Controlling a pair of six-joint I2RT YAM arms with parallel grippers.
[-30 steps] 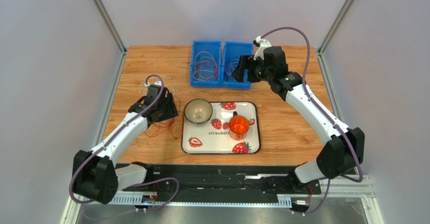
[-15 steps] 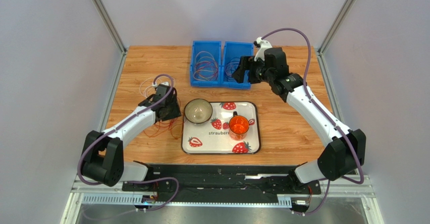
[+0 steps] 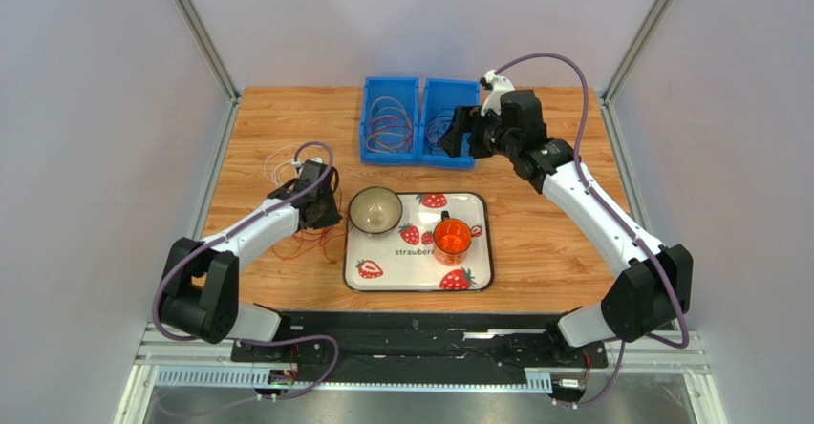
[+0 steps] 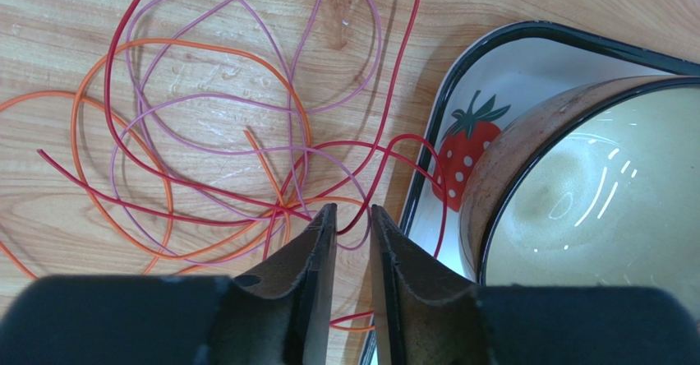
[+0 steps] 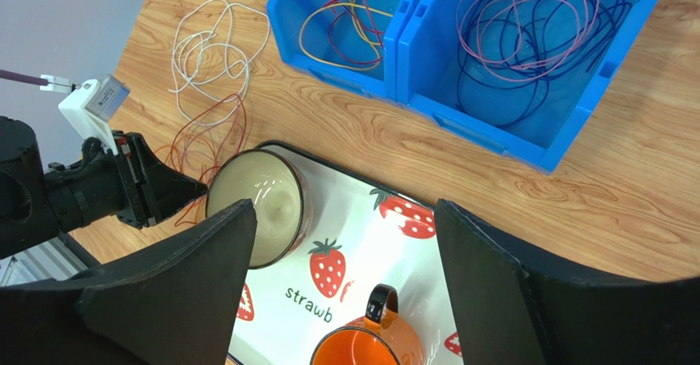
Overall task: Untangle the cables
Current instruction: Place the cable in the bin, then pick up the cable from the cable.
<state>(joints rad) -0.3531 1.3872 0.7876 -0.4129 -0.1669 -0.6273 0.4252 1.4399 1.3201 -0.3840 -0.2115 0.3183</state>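
Observation:
A tangle of thin red, orange and pink cables (image 4: 164,196) lies on the wood just left of the tray. White cable loops (image 3: 280,163) lie behind it. My left gripper (image 4: 352,210) is down over the tangle's right edge (image 3: 298,243), beside the tray rim. Its jaws stand a narrow gap apart, and a loop of red cable (image 4: 352,228) crosses between the tips. My right gripper (image 5: 345,209) hovers wide open and empty high up near the blue bins (image 3: 457,130). More coiled cables (image 5: 526,32) lie inside those bins.
Two blue bins (image 3: 390,157) (image 3: 449,162) sit side by side at the back. A strawberry-print tray (image 3: 411,264) holds a tan bowl (image 3: 374,210) and an orange mug (image 3: 451,239). The bowl (image 4: 575,192) and tray rim (image 4: 460,77) are right beside my left fingers.
My left gripper has moved lower, and its jaws have narrowed around the red loop. The right arm has stayed still.

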